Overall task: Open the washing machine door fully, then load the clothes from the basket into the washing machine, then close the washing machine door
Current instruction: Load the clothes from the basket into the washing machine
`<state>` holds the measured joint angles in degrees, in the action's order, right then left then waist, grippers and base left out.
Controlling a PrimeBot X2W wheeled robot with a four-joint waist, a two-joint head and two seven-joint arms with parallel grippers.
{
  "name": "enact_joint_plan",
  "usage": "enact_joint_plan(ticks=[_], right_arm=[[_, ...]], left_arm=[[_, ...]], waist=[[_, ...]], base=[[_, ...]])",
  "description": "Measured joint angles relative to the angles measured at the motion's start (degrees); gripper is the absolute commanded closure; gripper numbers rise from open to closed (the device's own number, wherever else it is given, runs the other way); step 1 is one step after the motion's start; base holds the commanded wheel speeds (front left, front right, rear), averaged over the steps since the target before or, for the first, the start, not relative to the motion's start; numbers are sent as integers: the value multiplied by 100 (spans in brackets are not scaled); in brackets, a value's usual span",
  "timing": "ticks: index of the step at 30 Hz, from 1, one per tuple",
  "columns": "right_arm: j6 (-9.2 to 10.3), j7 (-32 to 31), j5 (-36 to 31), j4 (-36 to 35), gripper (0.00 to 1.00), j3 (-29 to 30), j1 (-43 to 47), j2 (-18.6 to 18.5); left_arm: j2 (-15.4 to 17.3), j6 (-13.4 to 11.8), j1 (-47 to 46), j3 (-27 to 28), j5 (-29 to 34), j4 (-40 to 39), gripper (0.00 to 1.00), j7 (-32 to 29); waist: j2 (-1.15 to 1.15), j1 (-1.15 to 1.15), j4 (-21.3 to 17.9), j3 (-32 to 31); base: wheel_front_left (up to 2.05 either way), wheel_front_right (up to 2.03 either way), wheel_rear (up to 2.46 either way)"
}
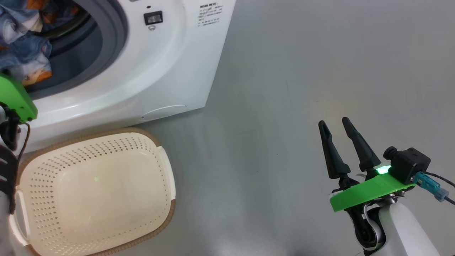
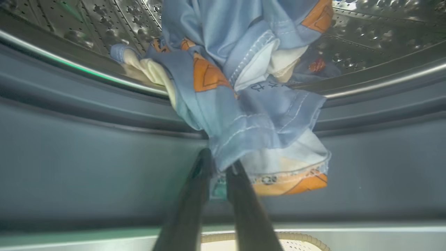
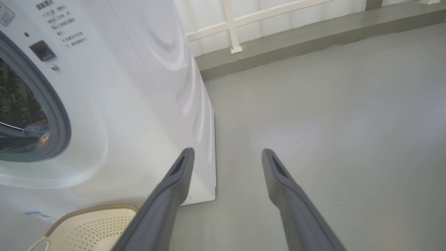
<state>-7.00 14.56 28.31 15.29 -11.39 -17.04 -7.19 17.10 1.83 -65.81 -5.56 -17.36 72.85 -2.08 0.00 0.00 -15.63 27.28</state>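
Blue clothes (image 2: pixel 244 115) hem inside narrowed left gripper (image 2: pixel 219 161), clamp unclear; right gripper (image 3: pixel 227 152) spread wide.

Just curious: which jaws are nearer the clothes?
Left. The left jaws pinch the clothes hanging from the washing machine's mouth; the right jaws stand open over floor, far aside.

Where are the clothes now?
In the head view's upper left, the clothes hang over the grey seal, above the basket; left fingers pinch their hem.
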Motion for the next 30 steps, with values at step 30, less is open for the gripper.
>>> enact_joint_plan(ticks=[30], right_arm=[[0,0,1,-159,0,-11,-259,253]], left_arm=[[207,172,-1695,-477,263,-270,100,1519]], waist=[[0,0,-585,891]], base=[[0,0,0]])
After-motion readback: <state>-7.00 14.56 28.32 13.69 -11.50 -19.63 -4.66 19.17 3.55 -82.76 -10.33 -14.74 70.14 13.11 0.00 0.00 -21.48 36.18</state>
